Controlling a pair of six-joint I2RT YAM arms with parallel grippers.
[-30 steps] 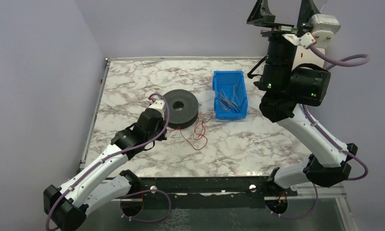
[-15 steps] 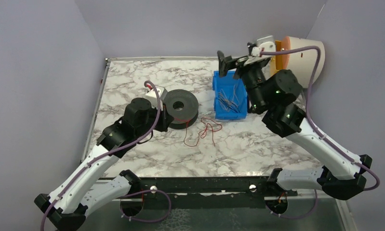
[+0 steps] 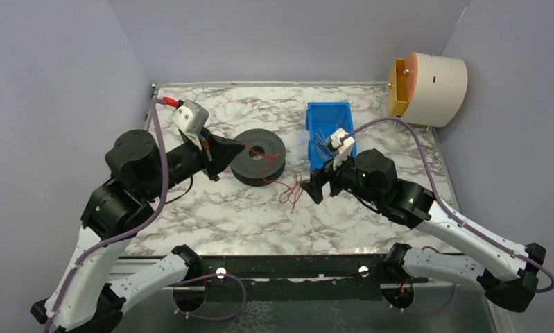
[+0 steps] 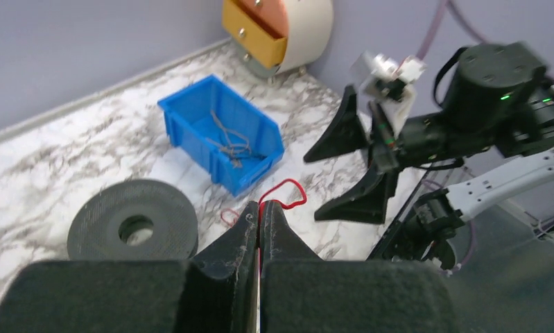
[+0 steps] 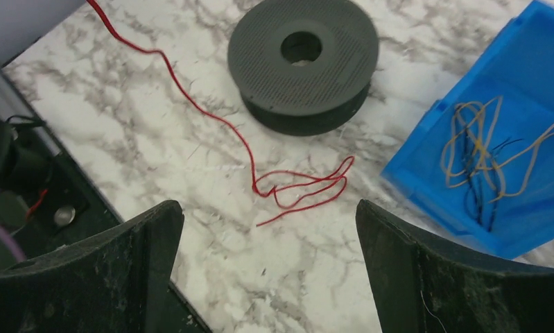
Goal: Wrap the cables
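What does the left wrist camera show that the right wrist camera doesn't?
Only the left wrist view shows the left tool shut on the red cable, the right arm from outside, and the round drawer unit by the wall. Only the right wrist view shows that cable's loose tangle lying beside the black spool, plus the dark frame at the table's edge. Both show the spool, the blue bin holding thin wires, the open right tool and the marble table.
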